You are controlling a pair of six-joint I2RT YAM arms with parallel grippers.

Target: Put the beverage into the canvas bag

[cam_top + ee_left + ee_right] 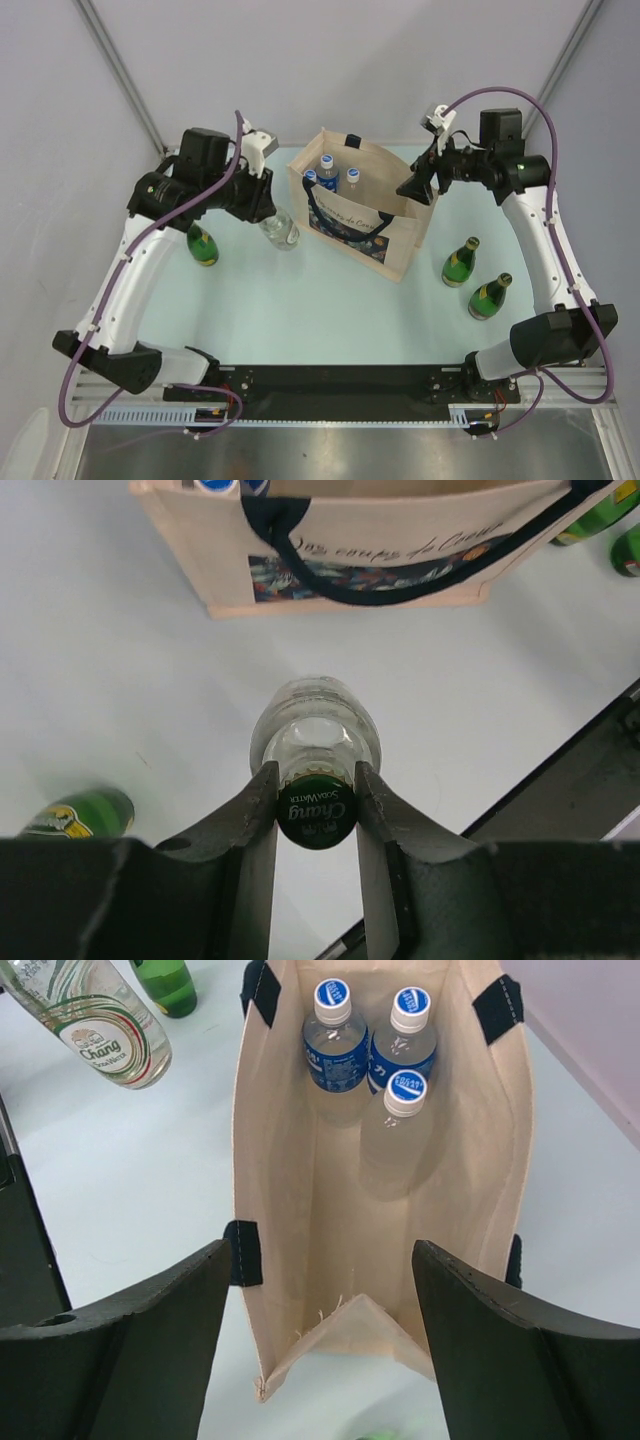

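This is a robotics lab cell rather than any home or shop: a pale tabletop (330,310) boxed in by plain grey wall panels (340,50) on metal struts (120,70), with two white, cable-strung arms (125,265) bolted to a black rail (340,380) along its near edge.

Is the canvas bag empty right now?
No, the right wrist view shows three clear plastic bottles standing inside the canvas bag.

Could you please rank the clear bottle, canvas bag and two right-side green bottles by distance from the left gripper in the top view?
1. Clear bottle, clamped in the left gripper.
2. Canvas bag, centre rear.
3. Rear green bottle, right of the bag.
4. Front green bottle, far right.
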